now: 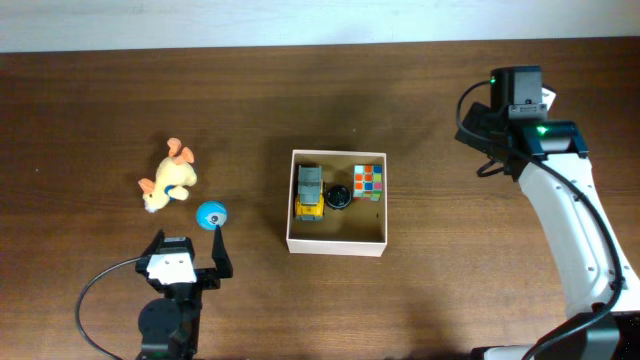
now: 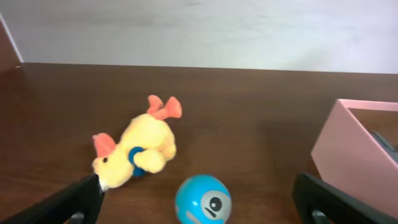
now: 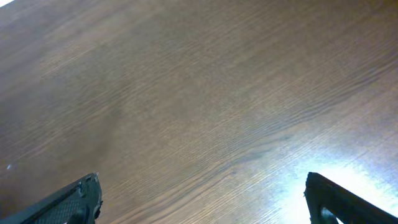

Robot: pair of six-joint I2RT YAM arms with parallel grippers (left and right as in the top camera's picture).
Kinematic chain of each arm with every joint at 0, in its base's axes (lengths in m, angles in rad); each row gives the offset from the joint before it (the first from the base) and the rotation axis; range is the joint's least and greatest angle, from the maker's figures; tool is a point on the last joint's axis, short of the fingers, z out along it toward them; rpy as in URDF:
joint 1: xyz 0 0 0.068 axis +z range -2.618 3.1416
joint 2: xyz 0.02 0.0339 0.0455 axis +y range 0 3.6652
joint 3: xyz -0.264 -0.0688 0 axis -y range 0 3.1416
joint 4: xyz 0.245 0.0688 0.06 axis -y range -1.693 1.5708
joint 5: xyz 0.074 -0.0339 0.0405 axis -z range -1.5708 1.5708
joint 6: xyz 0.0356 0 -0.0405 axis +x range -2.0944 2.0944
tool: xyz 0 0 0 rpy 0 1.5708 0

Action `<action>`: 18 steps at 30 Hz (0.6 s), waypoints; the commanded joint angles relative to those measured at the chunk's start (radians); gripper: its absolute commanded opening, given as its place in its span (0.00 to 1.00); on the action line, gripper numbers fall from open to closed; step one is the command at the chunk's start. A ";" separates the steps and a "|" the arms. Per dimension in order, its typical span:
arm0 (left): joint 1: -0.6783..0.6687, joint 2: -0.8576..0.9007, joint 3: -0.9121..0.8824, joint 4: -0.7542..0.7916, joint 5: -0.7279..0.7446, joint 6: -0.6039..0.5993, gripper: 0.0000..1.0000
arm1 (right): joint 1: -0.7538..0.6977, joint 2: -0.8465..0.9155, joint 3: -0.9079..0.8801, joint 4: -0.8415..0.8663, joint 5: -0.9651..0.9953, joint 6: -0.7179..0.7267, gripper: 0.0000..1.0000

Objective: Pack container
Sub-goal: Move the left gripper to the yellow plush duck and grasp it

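The table (image 1: 450, 300) is dark wood with a fine, streaky grain. It is smooth, with a soft sheen that catches a pale glare under the right gripper (image 3: 202, 202). The box (image 1: 336, 246) is cardboard, matt white on its outer walls and plain tan inside. The duck (image 1: 168, 178) is fuzzy yellow cloth with orange, felt-like feet. The ball (image 1: 211, 215) is hard blue plastic and glossy. The left gripper (image 1: 188, 250) has fingers (image 2: 339, 200) of dull black plastic, and the right looks the same. The right arm (image 1: 560, 215) wears a smooth white shell, lightly shiny.
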 commanded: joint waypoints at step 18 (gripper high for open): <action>0.003 0.507 0.695 -0.472 0.114 0.069 0.99 | -0.012 0.017 0.006 0.000 0.001 0.012 0.99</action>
